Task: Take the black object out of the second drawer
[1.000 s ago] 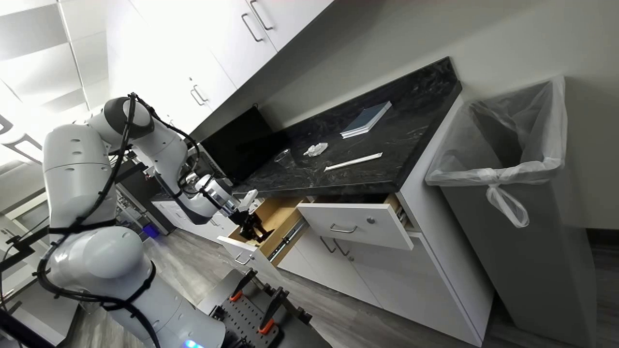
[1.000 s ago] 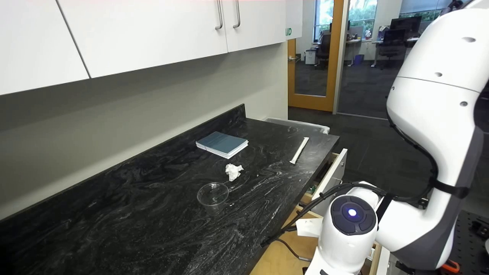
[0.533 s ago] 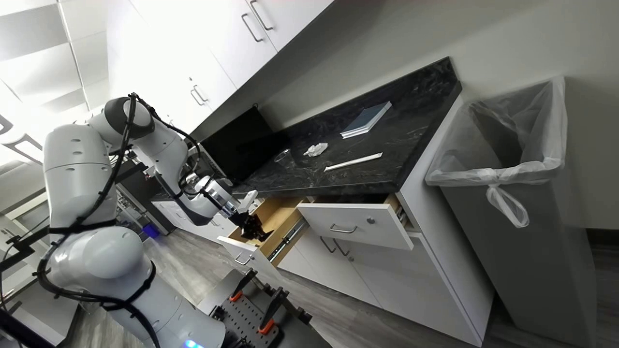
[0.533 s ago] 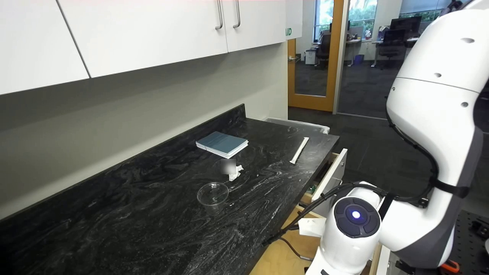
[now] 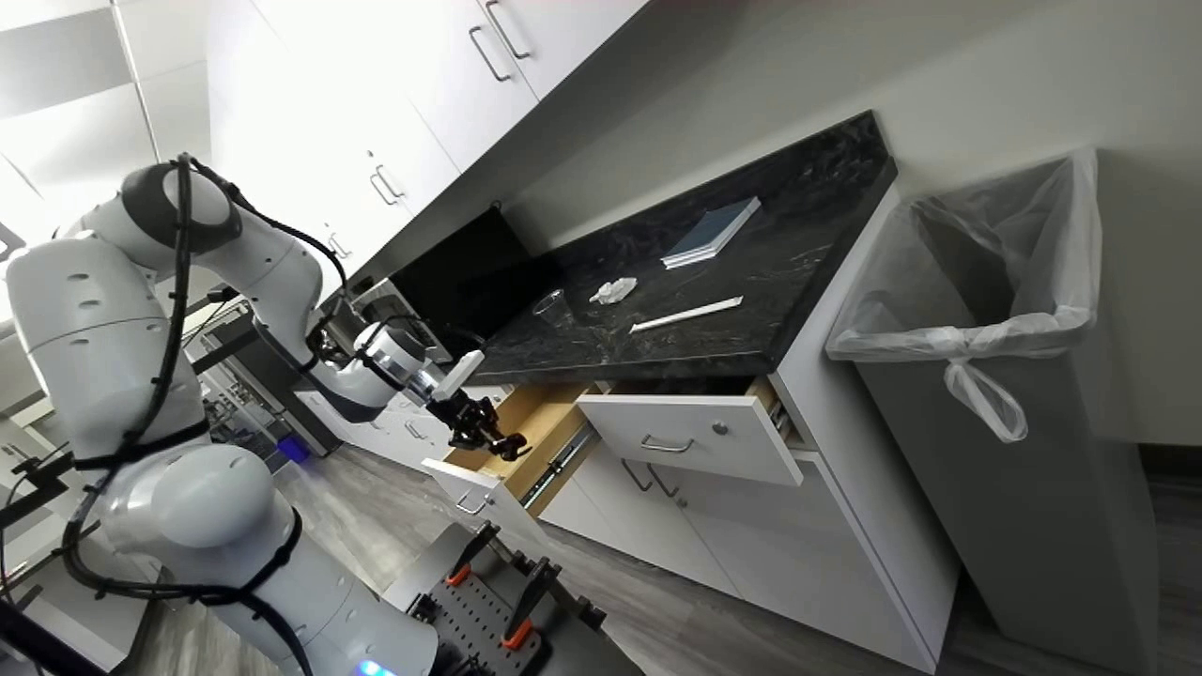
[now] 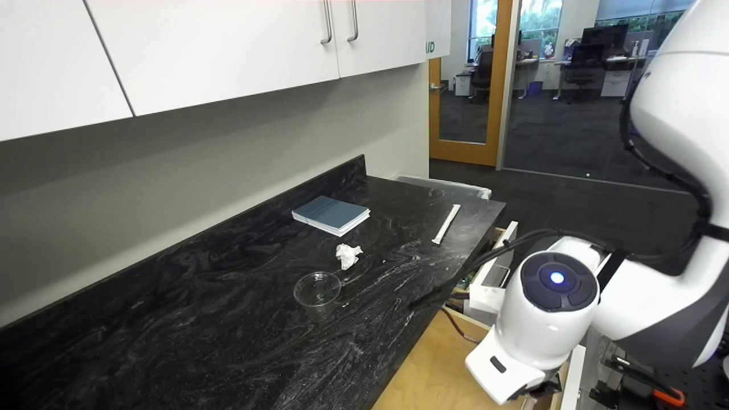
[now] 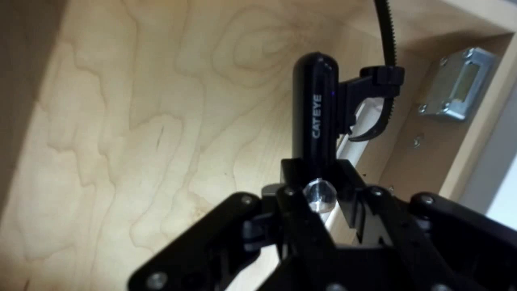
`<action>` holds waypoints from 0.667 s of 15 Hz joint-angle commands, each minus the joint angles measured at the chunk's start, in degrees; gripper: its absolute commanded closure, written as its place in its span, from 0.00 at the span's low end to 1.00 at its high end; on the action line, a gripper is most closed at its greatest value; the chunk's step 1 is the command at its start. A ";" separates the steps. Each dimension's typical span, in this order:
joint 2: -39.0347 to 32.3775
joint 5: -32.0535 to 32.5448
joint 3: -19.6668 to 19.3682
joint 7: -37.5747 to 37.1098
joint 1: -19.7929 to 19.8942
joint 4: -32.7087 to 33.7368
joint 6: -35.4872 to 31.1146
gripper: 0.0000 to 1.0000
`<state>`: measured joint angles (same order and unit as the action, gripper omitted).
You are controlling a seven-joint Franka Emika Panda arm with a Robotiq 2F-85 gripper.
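The black object (image 7: 315,109), a smooth rounded tube lettered CATEYE with a strap clamp (image 7: 373,103), stands between my fingertips in the wrist view. My gripper (image 7: 317,173) is shut on its near end, where a clear round tip shows. In an exterior view my gripper (image 5: 502,443) with the dark object is over the open second drawer, which has a white front (image 5: 477,495) and tan wooden side (image 5: 556,434). The object appears raised off the wooden drawer floor (image 7: 161,121). In an exterior view the arm hides the gripper and object, and the drawer's tan floor (image 6: 433,359) shows.
A wider white-fronted drawer (image 5: 690,437) stands open beside this one. The dark counter (image 6: 228,319) bears notebooks (image 6: 331,214), crumpled paper (image 6: 348,256), a clear cup (image 6: 317,290) and a white stick (image 6: 446,224). A metal lock box (image 7: 460,85) sits inside the drawer's front.
One second ago the fingers looked spread low in the drawer; half a second ago they looked closer together. Now the gripper has risen with the black object, and the arm has drawn back.
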<state>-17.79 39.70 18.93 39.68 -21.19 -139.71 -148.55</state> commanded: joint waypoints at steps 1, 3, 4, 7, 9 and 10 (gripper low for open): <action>14.23 -3.94 0.48 -2.23 2.76 -8.04 5.13 0.93; 18.24 -5.58 0.77 0.35 2.66 -9.18 9.81 0.93; 11.78 -3.78 0.12 -0.41 2.62 -5.77 6.13 0.93; 13.28 -3.92 0.11 -0.32 2.62 -6.50 6.75 0.72; 12.21 -3.91 0.19 -0.34 2.57 -6.35 6.69 0.93; 12.17 -2.83 -0.61 -3.55 2.95 -5.99 5.74 0.93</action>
<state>-5.97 35.95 18.92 39.19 -18.71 -146.08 -141.97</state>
